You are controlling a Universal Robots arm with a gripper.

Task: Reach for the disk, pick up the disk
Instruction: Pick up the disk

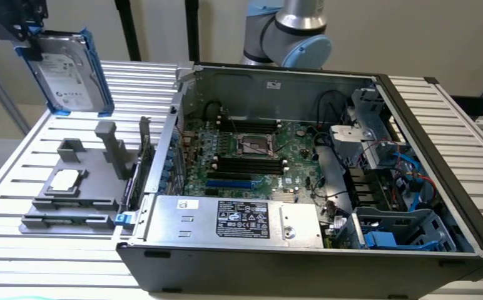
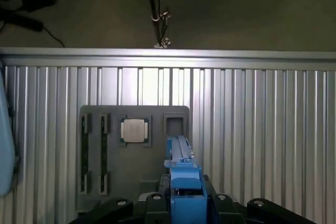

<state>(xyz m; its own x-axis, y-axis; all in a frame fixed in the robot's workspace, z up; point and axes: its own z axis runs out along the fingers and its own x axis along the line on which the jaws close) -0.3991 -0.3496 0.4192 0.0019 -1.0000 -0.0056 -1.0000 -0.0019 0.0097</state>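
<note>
The disk (image 1: 68, 74), a silver-grey hard drive with a white label and a bright blue bracket, hangs upright in the air above the slatted table's far corner, at the exterior view's left. My gripper (image 1: 26, 45) is shut on its upper edge, gripping the blue bracket. In the wrist view the disk (image 2: 184, 174) appears edge-on as a blue strip between my black fingers (image 2: 155, 203), high above the grey fixture plate.
A grey fixture plate (image 1: 87, 187) on the slatted aluminium table (image 1: 24, 250) carries a small square processor chip (image 2: 134, 130). An open computer case (image 1: 325, 181) stands at the exterior view's right, with a motherboard (image 1: 250, 156) and a grey metal box (image 1: 233, 219) with a black-and-white label.
</note>
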